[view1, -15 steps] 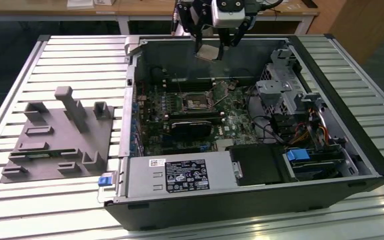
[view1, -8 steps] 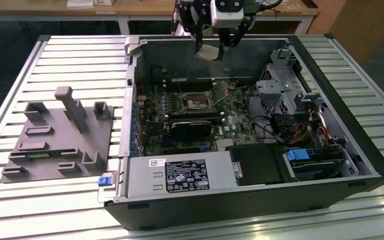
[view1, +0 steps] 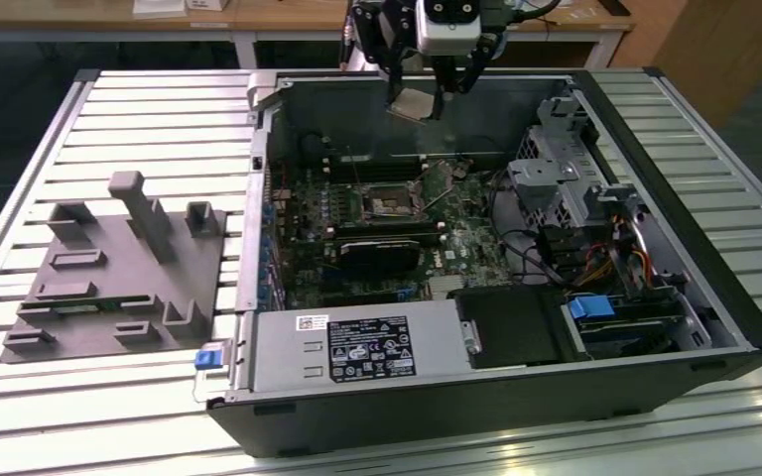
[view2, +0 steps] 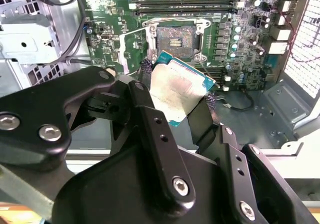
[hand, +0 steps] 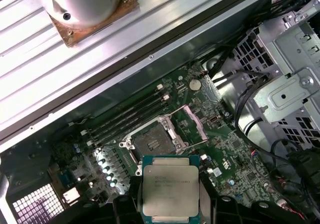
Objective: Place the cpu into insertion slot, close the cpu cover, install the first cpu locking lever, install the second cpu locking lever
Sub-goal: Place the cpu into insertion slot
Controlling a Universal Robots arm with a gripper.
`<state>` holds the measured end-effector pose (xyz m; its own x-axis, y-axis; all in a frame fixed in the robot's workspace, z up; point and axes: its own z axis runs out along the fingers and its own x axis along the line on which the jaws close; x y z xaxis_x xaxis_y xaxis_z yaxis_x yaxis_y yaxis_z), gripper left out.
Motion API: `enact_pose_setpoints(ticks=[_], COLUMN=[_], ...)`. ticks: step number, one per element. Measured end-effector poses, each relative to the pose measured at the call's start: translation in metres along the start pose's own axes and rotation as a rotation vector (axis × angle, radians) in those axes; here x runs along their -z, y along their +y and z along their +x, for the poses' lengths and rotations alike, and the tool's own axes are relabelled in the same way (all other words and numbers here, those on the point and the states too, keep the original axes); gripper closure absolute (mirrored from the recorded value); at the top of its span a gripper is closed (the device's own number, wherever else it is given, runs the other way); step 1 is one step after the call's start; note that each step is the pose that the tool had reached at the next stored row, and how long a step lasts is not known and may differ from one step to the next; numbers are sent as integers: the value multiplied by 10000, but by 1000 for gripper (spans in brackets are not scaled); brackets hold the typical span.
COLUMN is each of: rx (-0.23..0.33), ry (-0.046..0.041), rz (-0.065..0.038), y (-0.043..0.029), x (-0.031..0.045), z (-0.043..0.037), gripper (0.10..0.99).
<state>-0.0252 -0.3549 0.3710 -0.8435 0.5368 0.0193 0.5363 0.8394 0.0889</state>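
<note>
The black 2-fingered claw (view2: 178, 87) is clenched on the edges of the small flat square cpu (hand: 169, 189) with its silvery-grey metal top, holding it in the air over the open dark metal computer case (view1: 487, 421). Beyond it, on the green circuit board (hand: 235, 149), the square black insertion slot (hand: 152, 140) lies bare. Its thin silvery cpu cover (hand: 194, 125) is swung open beside it.
</note>
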Motion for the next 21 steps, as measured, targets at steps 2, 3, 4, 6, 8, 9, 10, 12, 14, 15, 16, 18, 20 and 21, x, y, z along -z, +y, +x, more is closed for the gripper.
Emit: enact_pose_setpoints(ticks=[2, 3, 4, 6, 8, 9, 10, 12, 14, 15, 16, 18, 20, 21], rx=[-63, -95, -130, -196, -260, -292, -324, -391, -454, -486, -517, -581, -645, -677], ry=[-5, -9, -12, -17, -23, -26, -29, -35, -40, -43, -46, -52, -58, -60], rz=[-1, -2, -2, -4, -5, -6, -7, -8, -9, -10, -11, -12, -13, -13], y=[0, 0, 0, 0, -1, -1, -1, -1, -1, -1, -1, -1, -2, -2], x=[0, 0, 0, -1, -1, -1, -1, -2, -2, -2, -2, -2, -2, -2], z=[0, 0, 0, 1, 1, 1, 1, 1, 2, 2, 2, 2, 2, 3], gripper=[545, 545, 545, 545, 545, 545, 545, 545, 545, 545, 545, 545, 545, 545])
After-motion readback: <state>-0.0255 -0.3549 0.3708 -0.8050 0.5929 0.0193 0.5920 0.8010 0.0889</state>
